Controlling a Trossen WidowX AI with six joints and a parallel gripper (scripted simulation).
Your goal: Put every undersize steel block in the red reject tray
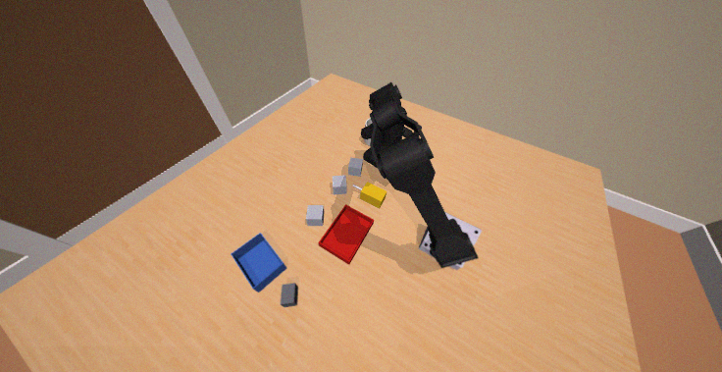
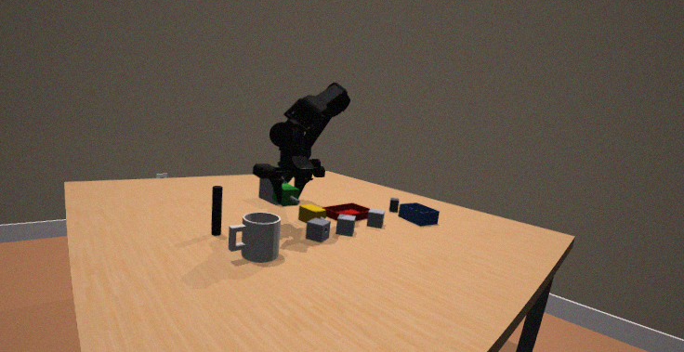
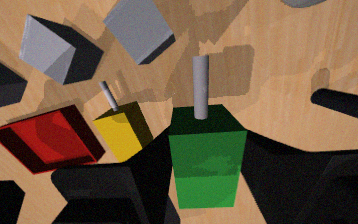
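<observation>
Red and shallow, the reject tray [image 1: 323, 244] [image 2: 367, 210] [image 3: 11, 123] holds no block; the blue tray [image 1: 255, 286] [image 2: 418, 220] is also empty. Beside the red one are three steel blocks [image 1: 355, 166] [image 2: 318, 229] [image 3: 139, 30], probably heavy and hard. The green gauge [image 2: 288, 194] [image 3: 206, 165] is above the surface [image 1: 454, 319] [image 2: 382, 293] [image 3: 280, 75], its handle pinched by the fingers [image 2: 288, 196]. This stiff handle is the good place to hold; its thin pin [image 2: 294, 199] [image 3: 200, 87] should not be gripped.

The single arm [image 1: 403, 165] [image 2: 306, 120] extends from its base plate [image 1: 474, 232] toward the far left in the top view, its upper links raised and bent. The gripper [image 1: 370, 144] [image 2: 289, 194] [image 3: 198, 127] points downward above the table. Its two fingers [image 2: 277, 188] stand parted, clamped, one per side of the grip.
</observation>
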